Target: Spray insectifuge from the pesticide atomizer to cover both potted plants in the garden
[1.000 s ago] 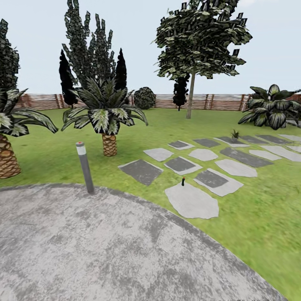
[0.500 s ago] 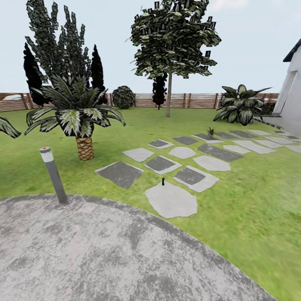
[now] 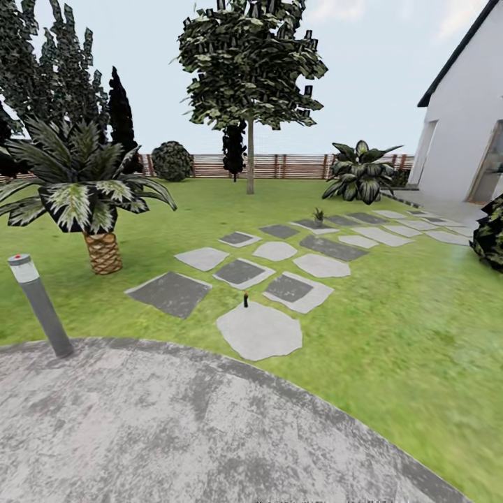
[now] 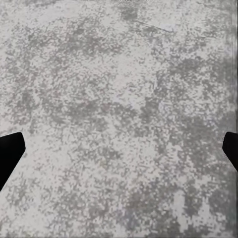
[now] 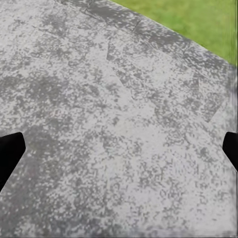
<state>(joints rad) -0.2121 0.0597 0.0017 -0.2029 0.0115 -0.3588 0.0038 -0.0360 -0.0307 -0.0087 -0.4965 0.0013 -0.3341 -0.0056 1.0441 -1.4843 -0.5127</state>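
Observation:
The pesticide atomizer (image 3: 245,299) stands upright as a tiny dark bottle at the far edge of the nearest pale stepping slab (image 3: 260,331), on the garden lawn beyond the patio. Farther along the slab path, a small potted plant (image 3: 318,215) with green leaves sits on a slab. The left wrist view looks down on speckled grey patio, and my left gripper (image 4: 119,153) is open with its black fingertips (image 4: 10,157) far apart and nothing between them. My right gripper (image 5: 119,153) is open too, above the patio near its grass edge.
I am on the round speckled patio (image 3: 175,426). A grey bollard light (image 3: 40,304) stands at its left rim, with a palm (image 3: 87,199) behind it. A tree (image 3: 249,77), a big-leaved bush (image 3: 360,173), the slat fence (image 3: 293,166), a white house (image 3: 464,119) and a dark bush (image 3: 491,236) surround the lawn.
The head view has turned to the right, so the whole scene shifted left. The white house and the dark bush have come into view at the right.

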